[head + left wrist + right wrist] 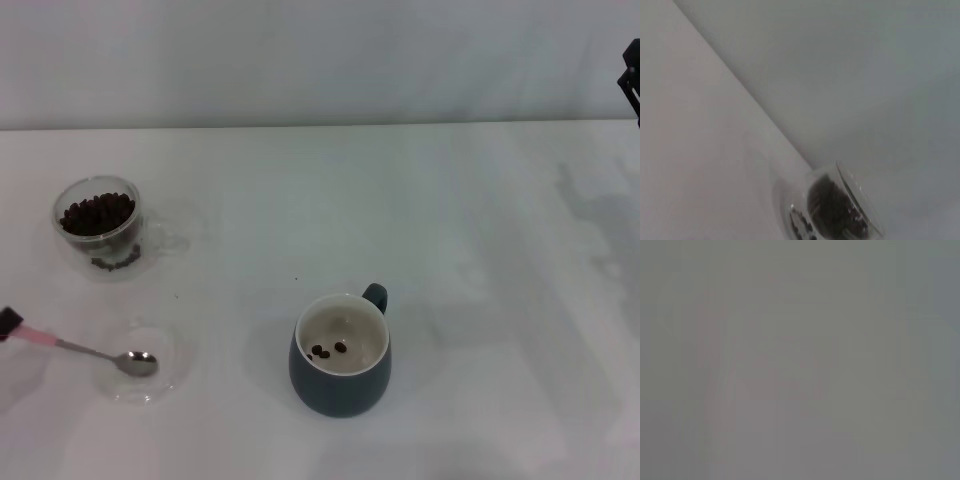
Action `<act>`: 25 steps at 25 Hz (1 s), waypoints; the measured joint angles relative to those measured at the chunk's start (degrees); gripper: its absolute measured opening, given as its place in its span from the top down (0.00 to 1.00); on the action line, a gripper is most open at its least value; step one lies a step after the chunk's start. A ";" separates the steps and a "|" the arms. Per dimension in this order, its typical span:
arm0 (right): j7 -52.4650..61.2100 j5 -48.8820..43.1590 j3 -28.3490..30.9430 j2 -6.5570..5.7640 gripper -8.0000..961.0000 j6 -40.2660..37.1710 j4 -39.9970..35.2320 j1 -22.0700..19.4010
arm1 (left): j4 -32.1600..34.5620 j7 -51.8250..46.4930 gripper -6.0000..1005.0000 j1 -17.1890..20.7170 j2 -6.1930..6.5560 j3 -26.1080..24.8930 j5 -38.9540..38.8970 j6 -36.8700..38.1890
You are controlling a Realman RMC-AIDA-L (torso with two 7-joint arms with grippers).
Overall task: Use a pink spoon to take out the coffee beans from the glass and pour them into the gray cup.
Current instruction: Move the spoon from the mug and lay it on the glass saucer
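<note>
The glass (100,226) stands at the left of the table, filled with a heap of coffee beans (97,213); it also shows in the left wrist view (840,207). The gray cup (340,358) stands near the front middle, handle to the back right, with a few beans (328,350) on its off-white bottom. My left gripper (8,323) shows only as a black tip at the left edge, on the end of the pink spoon (80,347). The spoon's metal bowl is empty and lies over a flat clear dish (172,372). My right gripper (631,78) is parked at the far right edge.
The white table (480,300) runs back to a pale wall. The flat clear dish sits in front of the glass, left of the gray cup. The right wrist view shows only a blank grey surface.
</note>
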 joint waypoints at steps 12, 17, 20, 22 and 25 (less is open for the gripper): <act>0.00 0.06 0.09 0.10 0.11 -0.09 0.00 -0.10 | 0.18 0.00 0.83 -3.59 -0.04 0.04 5.01 1.62; 0.04 0.06 0.09 0.10 0.11 -0.26 0.00 -0.08 | 0.24 0.13 0.72 -4.03 -0.20 -0.22 6.36 2.37; 0.05 0.06 0.09 0.09 0.11 -0.28 0.00 -0.03 | 0.28 0.27 0.63 -3.66 -0.31 -0.29 6.25 3.04; 0.07 0.06 0.09 0.10 0.11 -0.29 0.00 -0.03 | 0.33 0.32 0.56 -3.26 -0.31 -0.30 5.97 3.03; 0.08 0.05 0.08 0.10 0.11 -0.33 0.00 -0.06 | 0.84 0.33 0.46 -2.17 -0.18 -0.36 5.26 2.66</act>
